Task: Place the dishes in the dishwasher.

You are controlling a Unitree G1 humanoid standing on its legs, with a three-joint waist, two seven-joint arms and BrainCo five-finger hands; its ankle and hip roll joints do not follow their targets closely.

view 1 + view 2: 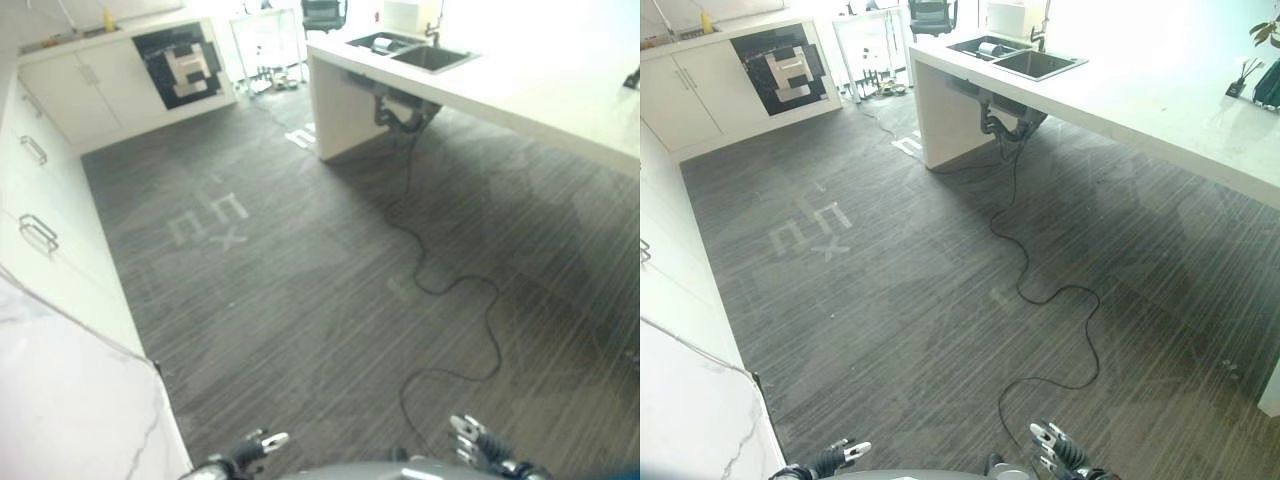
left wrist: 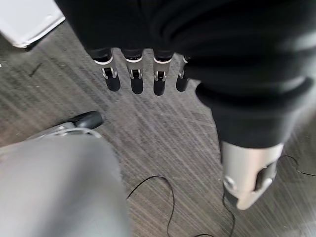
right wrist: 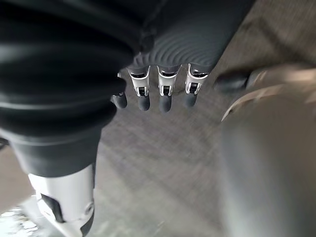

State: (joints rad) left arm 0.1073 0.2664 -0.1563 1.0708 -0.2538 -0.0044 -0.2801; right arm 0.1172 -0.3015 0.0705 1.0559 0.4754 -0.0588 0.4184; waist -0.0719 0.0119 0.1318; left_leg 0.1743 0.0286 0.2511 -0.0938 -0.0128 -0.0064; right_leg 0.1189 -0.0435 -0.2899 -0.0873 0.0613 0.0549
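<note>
— What carries things here?
— A white worktop (image 1: 1160, 100) on the right, with a double sink (image 1: 1020, 57) set into it at its far end.
— And the floor (image 1: 320, 290)?
— Dark striped carpet with pale markings (image 1: 210, 220).

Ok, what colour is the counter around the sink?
White; the counter around the sink shows best in the right eye view.

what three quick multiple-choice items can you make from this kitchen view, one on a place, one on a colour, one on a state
1. Where is the sink?
A. in the white counter
B. on the floor
C. in the cabinets

2. What colour is the floor?
A. white
B. dark grey
C. red

3. How are the hands?
A. holding plates
B. open, empty
C. gripping a handle

Answers: 1 A, the basin is sunk into the countertop; 2 B, striped dark grey flooring; 3 B, left hand and right hand show straight fingers, nothing held.
</note>
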